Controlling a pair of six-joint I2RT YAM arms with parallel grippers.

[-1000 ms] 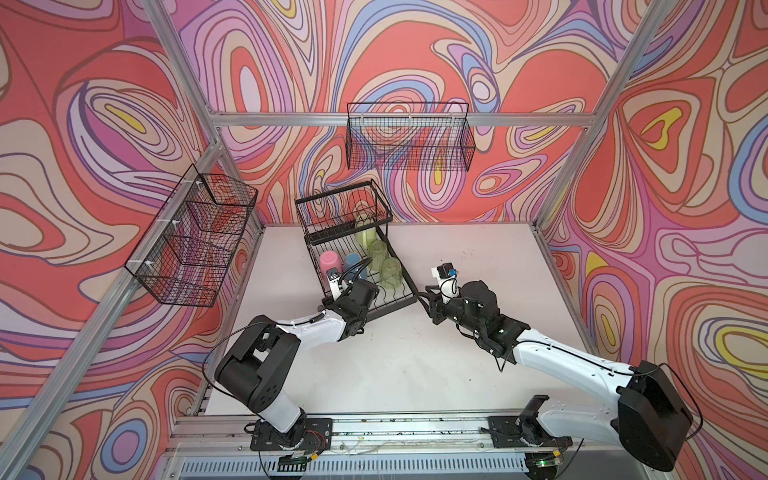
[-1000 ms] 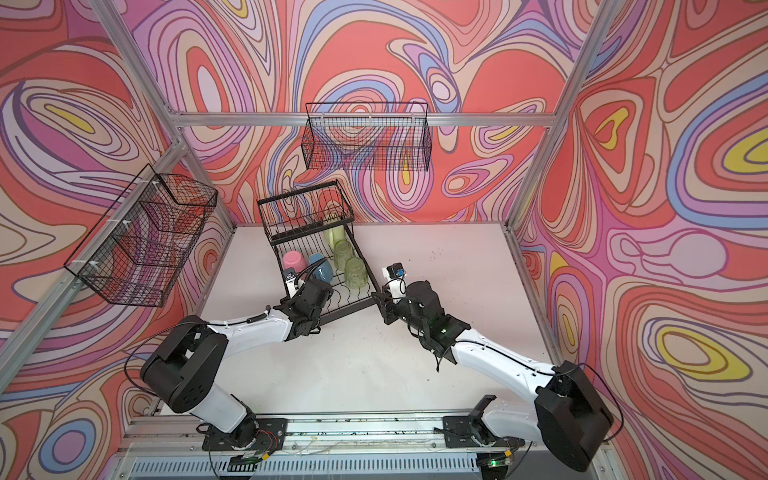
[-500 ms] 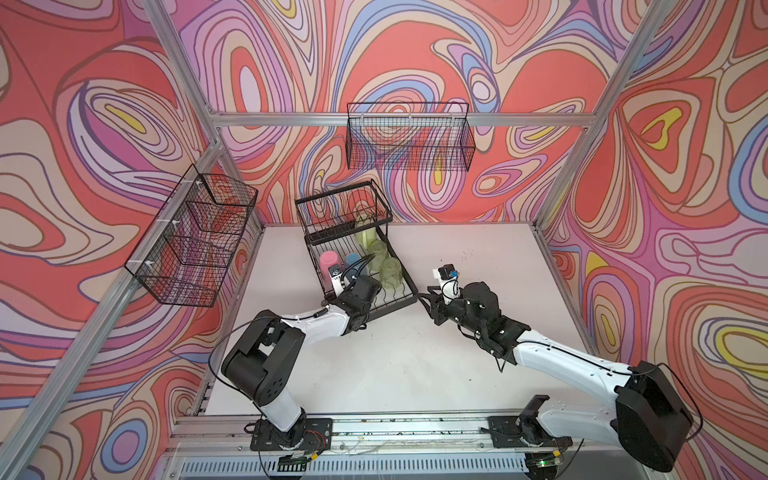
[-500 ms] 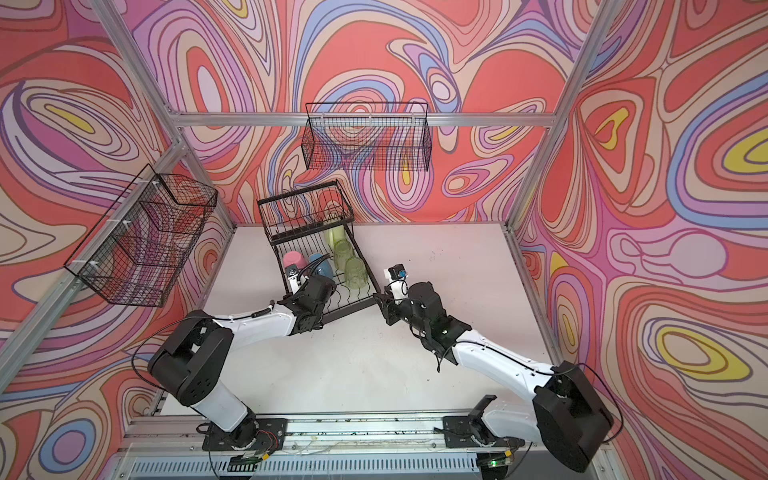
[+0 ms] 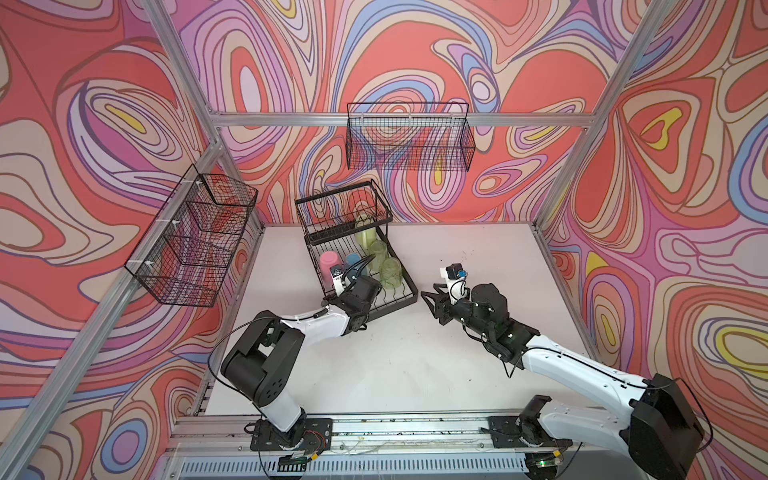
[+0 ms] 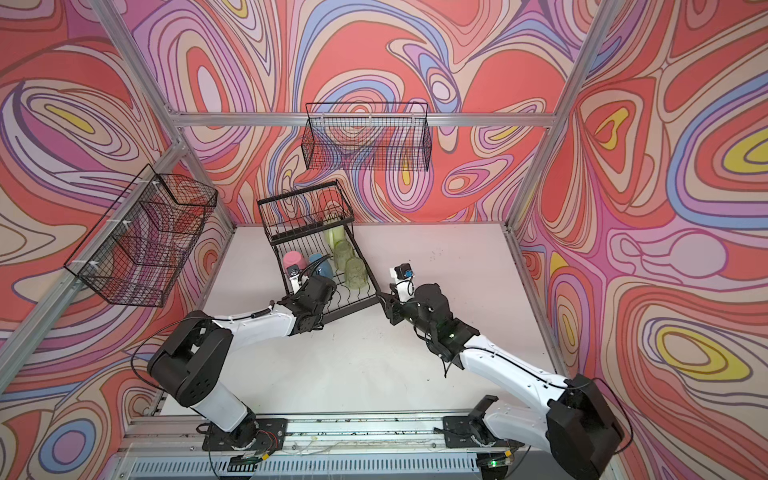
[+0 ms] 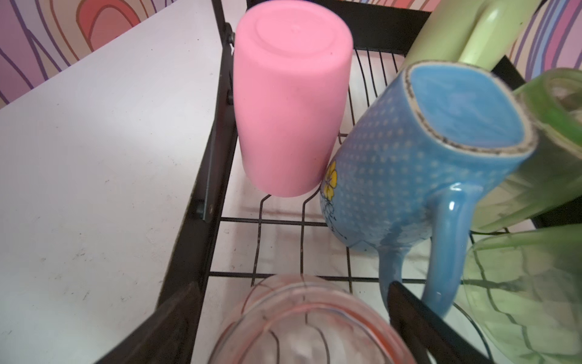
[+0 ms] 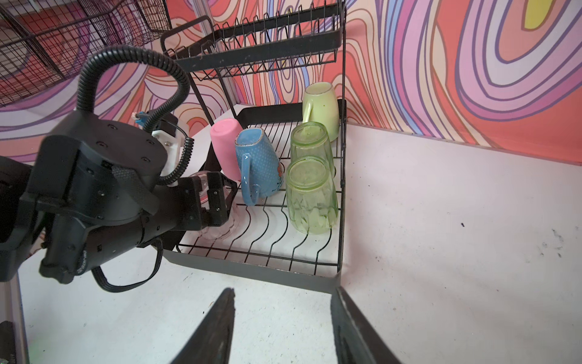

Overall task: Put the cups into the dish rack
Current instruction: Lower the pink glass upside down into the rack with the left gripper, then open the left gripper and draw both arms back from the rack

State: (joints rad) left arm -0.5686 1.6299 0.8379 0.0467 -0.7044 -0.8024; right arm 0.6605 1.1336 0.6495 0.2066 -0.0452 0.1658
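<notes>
Top views: the dish rack [image 5: 400,306] stands near the table's [image 5: 457,353] back edge, left of centre. Six cups sit mouth-down on its lower tray, prob so they drain. The opaque pink tumbler [image 5: 328,262] is at the tray's left edge w/ the blue mug [image 5: 353,261] beside it. The yellow-green mug [image 5: 365,232], rear green tumbler [image 5: 377,249] and front green tumbler [image 5: 391,272] run down the right edge. My left gripper [image 5: 337,293] reaches over the tray's front-left corner. The right gripper [image 5: 430,301] hangs just off the front-right corner, I'd say to keep clear. Left wrist cam: the clear pink tumbler [image 7: 308,324] is inverted on the wires btwn my fingers [image 7: 176,318]. The jaws are spread wide w/ a gap on one side, so it's released, not squeezed. The blue mug tilts and seems to lean on the opaque pink one. Right wrist cam: right jaws apart, nothing btwn them. The clear tumbler looks ribbed, faintly pink and see-through, and stands in that front-left corner.
</notes>
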